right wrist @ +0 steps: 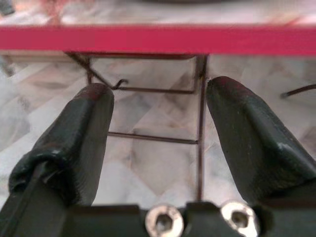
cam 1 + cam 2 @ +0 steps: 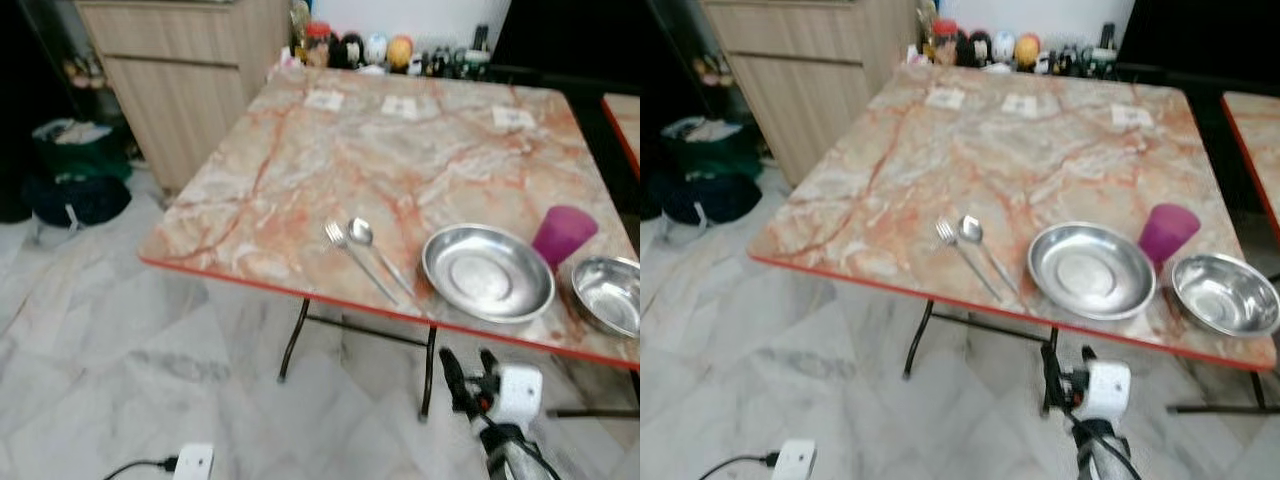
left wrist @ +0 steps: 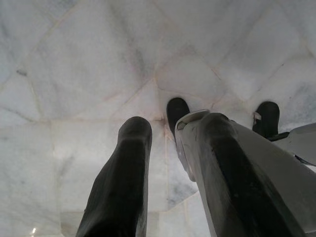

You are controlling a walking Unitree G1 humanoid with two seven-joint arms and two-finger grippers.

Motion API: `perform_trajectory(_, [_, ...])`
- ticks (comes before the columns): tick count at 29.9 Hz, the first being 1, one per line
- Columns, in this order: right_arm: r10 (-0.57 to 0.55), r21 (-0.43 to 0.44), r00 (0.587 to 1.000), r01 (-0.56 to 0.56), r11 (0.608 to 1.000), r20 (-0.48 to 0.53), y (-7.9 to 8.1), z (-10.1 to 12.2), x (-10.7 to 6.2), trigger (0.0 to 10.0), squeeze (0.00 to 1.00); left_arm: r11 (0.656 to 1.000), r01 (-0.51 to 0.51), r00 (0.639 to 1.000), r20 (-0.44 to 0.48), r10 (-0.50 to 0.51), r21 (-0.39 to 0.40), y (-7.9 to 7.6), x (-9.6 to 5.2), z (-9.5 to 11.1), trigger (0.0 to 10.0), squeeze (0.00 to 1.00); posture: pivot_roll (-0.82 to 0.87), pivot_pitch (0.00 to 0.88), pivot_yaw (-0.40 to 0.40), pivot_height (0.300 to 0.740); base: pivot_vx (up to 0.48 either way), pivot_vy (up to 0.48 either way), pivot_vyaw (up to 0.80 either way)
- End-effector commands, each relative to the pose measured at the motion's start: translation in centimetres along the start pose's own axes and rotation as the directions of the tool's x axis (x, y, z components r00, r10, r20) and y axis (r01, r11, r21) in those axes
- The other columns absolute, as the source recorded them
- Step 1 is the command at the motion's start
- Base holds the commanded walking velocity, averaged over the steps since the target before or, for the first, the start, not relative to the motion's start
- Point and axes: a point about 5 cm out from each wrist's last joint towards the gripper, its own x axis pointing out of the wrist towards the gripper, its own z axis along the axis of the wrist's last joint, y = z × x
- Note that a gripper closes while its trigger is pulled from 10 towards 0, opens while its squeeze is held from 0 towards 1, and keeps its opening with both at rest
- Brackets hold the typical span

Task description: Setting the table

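Worktop [image 2: 330, 170]: a square folding one with a marbled orange-and-cream top, a red edge and dark metal legs, standing on a pale marble-tile floor [image 2: 110, 380].
Steel plate [image 2: 487, 272]: round and shallow, near the worktop's front edge; every place below is given from this plate.
Fork [image 2: 352, 256]: lying flat to the robot's left of the plate, tines away from the robot.
Spoon [image 2: 376, 250]: flat between the fork and the plate, just beside the fork, bowl away from the robot.
Purple cup [image 2: 563, 235]: upright behind the plate's right rim, very close to it.
Steel bowl [image 2: 608, 294]: to the right of the plate, near it, at the front right corner.
Paper slips [image 2: 400, 106]: three small white ones well behind the plate, in a row near the far edge.
Jars and bottles [image 2: 375, 49]: a blurred cluster beyond the far edge.
Wooden cabinet [image 2: 185, 70]: far behind and to the left of the plate.
Right pincer [image 2: 468, 372]: below and in front of the plate, under the level of the red edge; its black fingers [image 1: 84, 143] stand apart, open, with nothing between them.
Left pincer [image 3: 168, 163]: points down at the floor tiles; fingers parted and empty.
White camera housing [image 2: 192, 462]: on the left pincer with a black cable, far left and in front of the plate.
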Motion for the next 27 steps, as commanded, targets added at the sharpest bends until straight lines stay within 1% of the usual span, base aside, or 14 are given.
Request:
perform_trajectory(1, [0.0, -0.045, 0.999, 0.002, 0.999, 0.041, 0.1, 1.1, -0.5, 10.0, 0.0, 1.0, -0.003, 0.999, -0.039, 0.004, 0.024, 0.6, -0.3, -1.1, 10.0, 0.0, -0.08, 0.062, -0.014, 0.74, 0.0, 0.0, 0.0])
perform_trajectory(3, [-0.009, -0.057, 0.998, 0.013, 0.998, 0.069, 0.2, 1.7, -0.5, 10.0, 0.0, 1.0, -0.006, 0.999, -0.045, 0.007, 0.026, 0.9, -0.4, -1.4, 10.0, 0.0, -0.08, 0.062, -0.011, 0.74, 0.0, 0.0, 0.0])
perform_trajectory(6, [-0.057, -0.026, 0.989, 0.061, 0.998, 0.134, 0.3, 3.8, 0.6, 10.0, 0.0, 0.999, -0.009, 0.999, -0.054, 0.011, 0.032, 1.4, -0.5, -1.6, 10.0, 0.0, -0.09, 0.06, -0.01, 0.74, 0.0, 0.0, 0.0])
perform_trajectory(8, [-0.105, 0.057, 0.982, 0.097, 0.994, 0.154, 0.3, 5.3, 1.6, 10.0, 0.0, 0.999, -0.012, 0.998, -0.057, 0.014, 0.032, 1.6, -0.6, -1.8, 10.0, 0.0, -0.09, 0.06, -0.009, 0.74, 0.0, 0.0, 0.0])
perform_trajectory(10, [-0.148, 0.147, 0.973, 0.123, 0.982, 0.176, 0.2, 6.9, 3.1, 10.0, 0.0, 0.999, -0.014, 0.998, -0.061, 0.016, 0.034, 1.8, -0.7, -1.9, 10.0, 0.0, -0.08, 0.055, -0.011, 0.74, 0.0, 0.0, 0.0])
perform_trajectory(13, [-0.19, 0.228, 0.962, 0.144, 0.963, 0.195, -0.1, 8.4, 4.8, 10.0, 0.0, 0.999, -0.017, 0.998, -0.065, 0.019, 0.034, 2.0, -0.7, -2.0, 10.0, 0.0, -0.07, 0.055, -0.013, 0.74, 0.0, 0.0, 0.0])
perform_trajectory(14, [-0.2, 0.237, 0.961, 0.153, 0.959, 0.19, -0.2, 8.6, 5.1, 10.0, 0.0, 0.999, -0.017, 0.998, -0.066, 0.02, 0.034, 2.0, -0.7, -2.1, 10.0, 0.0, -0.07, 0.054, -0.013, 0.74, 0.0, 0.0, 0.0])
perform_trajectory(17, [-0.27, 0.322, 0.953, 0.215, 0.922, 0.136, -0.6, 9.1, 6.2, 10.0, 0.0, 0.999, -0.02, 0.997, -0.069, 0.022, 0.033, 2.1, -0.8, -2.2, 10.0, 0.0, -0.07, 0.054, -0.014, 0.74, 0.0, 0.0, 0.0])
perform_trajectory(18, [-0.271, 0.323, 0.953, 0.217, 0.921, 0.134, -0.6, 9.1, 6.2, 10.0, 0.0, 0.999, -0.02, 0.997, -0.069, 0.022, 0.033, 2.1, -0.8, -2.2, 10.0, 0.0, -0.07, 0.054, -0.014, 0.74, 0.0, 0.0, 0.0])
perform_trajectory(20, [-0.303, 0.355, 0.945, 0.242, 0.903, 0.126, -0.9, 9.6, 6.5, 10.0, 0.0, 0.999, -0.021, 0.997, -0.07, 0.023, 0.033, 2.2, -0.8, -2.2, 10.0, 0.0, -0.07, 0.056, -0.016, 0.74, 0.0, 0.0, 0.0])
perform_trajectory(21, [-0.343, 0.401, 0.932, 0.273, 0.875, 0.116, -1.3, 9.9, 6.6, 10.0, 0.0, 0.999, -0.021, 0.997, -0.071, 0.024, 0.033, 2.2, -0.8, -2.3, 10.0, 0.0, -0.06, 0.056, -0.016, 0.74, 0.0, 0.0, 0.0])
perform_trajectory(22, [-0.343, 0.401, 0.932, 0.273, 0.875, 0.116, -1.3, 9.9, 6.6, 10.0, 0.0, 0.999, -0.021, 0.997, -0.071, 0.024, 0.033, 2.2, -0.8, -2.3, 10.0, 0.0, -0.06, 0.056, -0.016, 0.74, 0.0, 0.0, 0.0])
perform_trajectory(23, [-0.368, 0.41, 0.927, 0.308, 0.859, 0.075, -1.5, 9.8, 6.6, 10.0, 0.0, 0.999, -0.021, 0.997, -0.071, 0.024, 0.035, 2.2, -0.8, -2.3, 10.0, 0.0, -0.07, 0.057, -0.016, 0.74, 0.0, 0.0, 0.0])
perform_trajectory(27, [-0.394, 0.424, 0.917, 0.335, 0.842, 0.058, -2.1, 9.8, 6.4, 10.0, 0.0, 0.999, -0.011, 0.997, -0.074, 0.015, 0.049, 1.9, -0.8, -2.3, 10.0, 0.0, -0.06, 0.059, -0.018, 0.74, 0.0, 0.0, 0.0])
